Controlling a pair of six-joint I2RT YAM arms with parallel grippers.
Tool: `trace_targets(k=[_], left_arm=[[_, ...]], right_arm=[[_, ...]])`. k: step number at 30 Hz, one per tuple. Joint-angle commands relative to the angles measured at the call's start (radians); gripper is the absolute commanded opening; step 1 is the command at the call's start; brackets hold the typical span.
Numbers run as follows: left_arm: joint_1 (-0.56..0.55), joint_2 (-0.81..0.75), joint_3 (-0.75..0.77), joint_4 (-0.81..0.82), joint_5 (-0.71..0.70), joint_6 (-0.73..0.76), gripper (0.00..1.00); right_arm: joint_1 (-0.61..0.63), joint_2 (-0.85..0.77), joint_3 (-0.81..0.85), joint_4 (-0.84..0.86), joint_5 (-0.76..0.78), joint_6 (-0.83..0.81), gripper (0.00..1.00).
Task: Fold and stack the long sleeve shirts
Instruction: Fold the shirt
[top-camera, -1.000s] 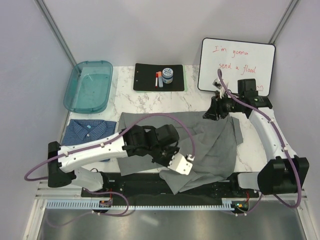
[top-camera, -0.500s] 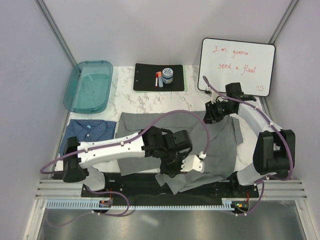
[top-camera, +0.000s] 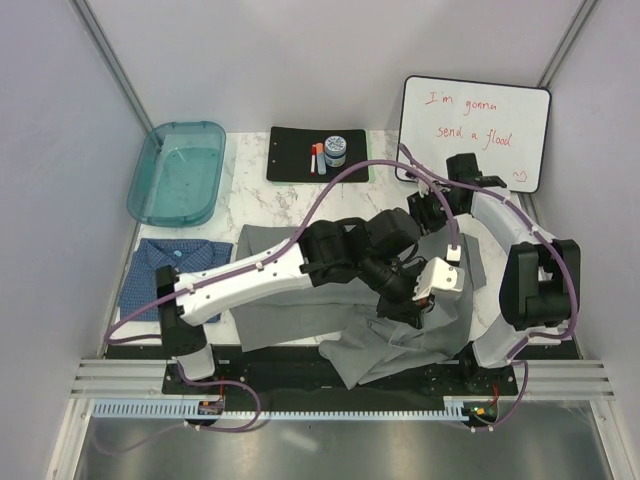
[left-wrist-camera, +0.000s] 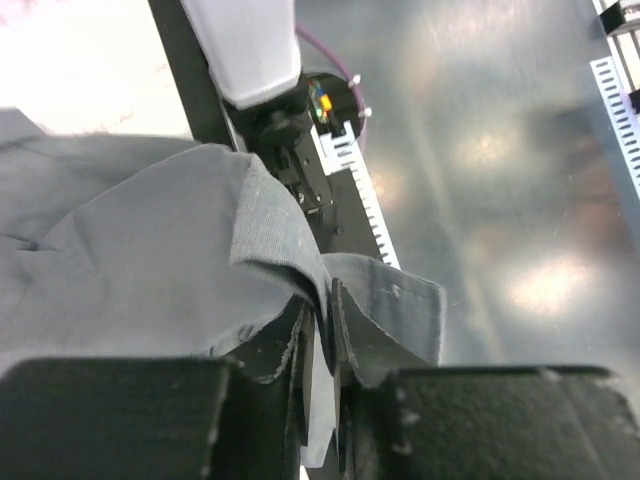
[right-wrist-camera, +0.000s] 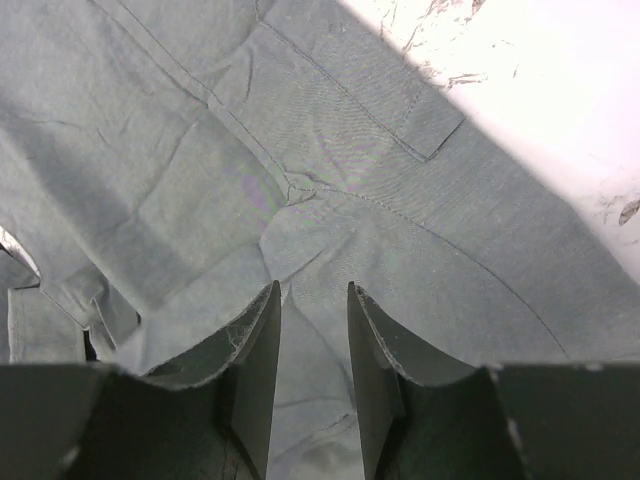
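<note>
The grey shirt (top-camera: 285, 310) lies spread over the middle of the table, its near part bunched over the front edge. My left gripper (top-camera: 410, 305) reaches across to the shirt's right side. In the left wrist view it (left-wrist-camera: 320, 310) is shut on a folded edge of the grey shirt (left-wrist-camera: 120, 240), lifted above the table. My right gripper (top-camera: 425, 215) sits at the shirt's far right corner. In the right wrist view it (right-wrist-camera: 313, 295) is open by a narrow gap, low over the grey cloth (right-wrist-camera: 200, 150). The blue checked shirt (top-camera: 165, 262) lies folded at the left.
A teal tray (top-camera: 178, 172) stands at the back left. A black clipboard (top-camera: 295, 160) with a marker and a small jar (top-camera: 335, 151) lies at the back middle. A whiteboard (top-camera: 475, 130) leans at the back right. A black strip (top-camera: 290, 368) runs along the near edge.
My left arm has swung right and away from the front centre, dragging the gripped grey cloth with it. My right arm has lowered its gripper toward the cloth.
</note>
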Motion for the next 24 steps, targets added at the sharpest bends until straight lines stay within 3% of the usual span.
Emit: trace_targets(k=[1,7,12,14,15,17,19,20,22,24], left_arm=[[0.054,0.065,0.023,-0.029,0.087,0.030,0.21],[0.053,0.102,0.023,-0.055,0.188,0.072,0.27],[0.053,0.164,0.106,-0.059,0.166,0.078,0.25],[0.051,0.139,0.050,-0.070,0.178,0.152,0.27],[0.047,0.085,0.001,-0.046,0.166,0.183,0.37],[0.032,0.014,-0.201,0.025,0.098,0.188,0.42],[0.030,-0.100,-0.426,0.177,0.072,0.176,0.61],[0.021,-0.140,-0.499,0.245,0.039,0.174,0.89],[-0.011,-0.236,-0.677,0.416,-0.011,0.177,0.99],[-0.030,-0.249,-0.725,0.477,-0.074,0.183,0.99]], right_arm=[[0.025,0.046,0.031,-0.042,-0.009,-0.059,0.41],[0.088,0.115,-0.048,-0.035,-0.001,-0.102,0.41],[0.107,0.171,-0.097,-0.012,0.057,-0.127,0.38],[0.107,0.181,-0.102,-0.019,0.077,-0.137,0.37],[0.107,0.185,-0.110,-0.018,0.098,-0.140,0.36],[0.105,0.192,-0.116,-0.024,0.118,-0.142,0.36],[0.105,0.200,-0.119,-0.024,0.139,-0.147,0.36],[0.105,0.198,-0.116,-0.024,0.140,-0.147,0.36],[0.101,0.192,-0.101,-0.042,0.086,-0.128,0.39],[0.099,0.176,-0.047,-0.071,0.036,-0.108,0.43]])
